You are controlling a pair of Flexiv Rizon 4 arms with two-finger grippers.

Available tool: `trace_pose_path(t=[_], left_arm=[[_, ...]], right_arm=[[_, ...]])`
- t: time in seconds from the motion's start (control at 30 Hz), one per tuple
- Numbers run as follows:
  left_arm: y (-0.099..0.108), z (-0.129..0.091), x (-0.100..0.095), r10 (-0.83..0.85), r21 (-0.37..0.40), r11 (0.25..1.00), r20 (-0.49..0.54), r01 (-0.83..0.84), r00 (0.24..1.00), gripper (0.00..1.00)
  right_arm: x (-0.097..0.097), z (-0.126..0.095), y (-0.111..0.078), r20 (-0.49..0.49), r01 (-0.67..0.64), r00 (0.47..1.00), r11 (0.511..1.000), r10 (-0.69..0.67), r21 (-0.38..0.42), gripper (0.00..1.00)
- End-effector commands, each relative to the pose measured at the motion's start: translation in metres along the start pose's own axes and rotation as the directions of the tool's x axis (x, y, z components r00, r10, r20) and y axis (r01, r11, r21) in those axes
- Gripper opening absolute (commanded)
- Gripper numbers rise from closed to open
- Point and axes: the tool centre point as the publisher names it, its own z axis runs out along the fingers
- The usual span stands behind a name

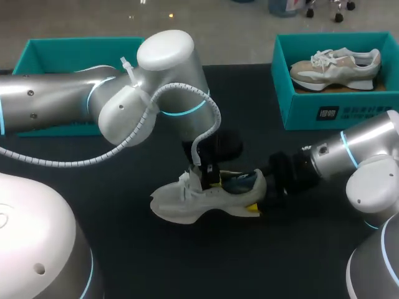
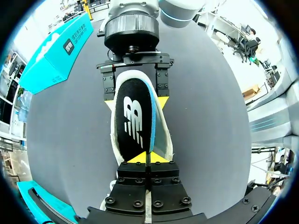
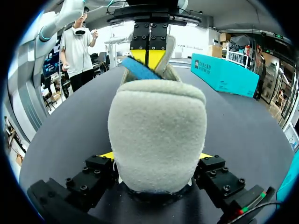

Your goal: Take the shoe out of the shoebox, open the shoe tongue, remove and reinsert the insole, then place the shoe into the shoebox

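My right end effector (image 3: 156, 157) is spread wide around the heel of the shoe (image 1: 181, 204), one finger on each side, clamping it upright on the table (image 1: 162, 261). My left end effector (image 2: 145, 157) is narrowed right down. It pinches the end of the insole (image 2: 133, 121) nearest it, and the insole runs from that pinch along the shoe's opening toward the right end effector, with its blue edge raised on one side.

I judge this to be the insole step, though I cannot tell from here whether the insole is on its way out or in. To do it well, I want the right grip firm and motionless so the heel acts as an anchor. The left should move along the shoe's length at a shallow angle, so the insole slides rather than buckles. I would check that the pinch takes the insole alone and not the tongue just beside it. A twisted pull could tip the shoe.
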Motion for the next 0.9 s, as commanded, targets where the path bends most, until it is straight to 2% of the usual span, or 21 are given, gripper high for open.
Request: trace_pose_path(t=[0.03, 0.6, 0.9], left_arm=[[0.004, -0.007, 0.001, 0.008, 0.055, 0.998, -0.005, -0.008, 1.000, 0.00], [-0.018, -0.036, 0.004, 0.053, 0.179, 0.982, 0.022, -0.056, 0.998, 0.00], [-0.030, -0.036, 0.000, 0.063, 0.203, 0.977, 0.028, -0.068, 0.998, 0.00]], right_arm=[[0.001, 0.000, 0.000, 0.001, 0.000, 1.000, 1.000, 0.000, 0.004, 0.00], [0.001, 0.000, 0.000, 0.001, 0.000, 1.000, 1.000, 0.000, 0.004, 0.00], [0.001, 0.000, 0.000, 0.001, 0.000, 1.000, 1.000, 0.000, 0.004, 0.00]])
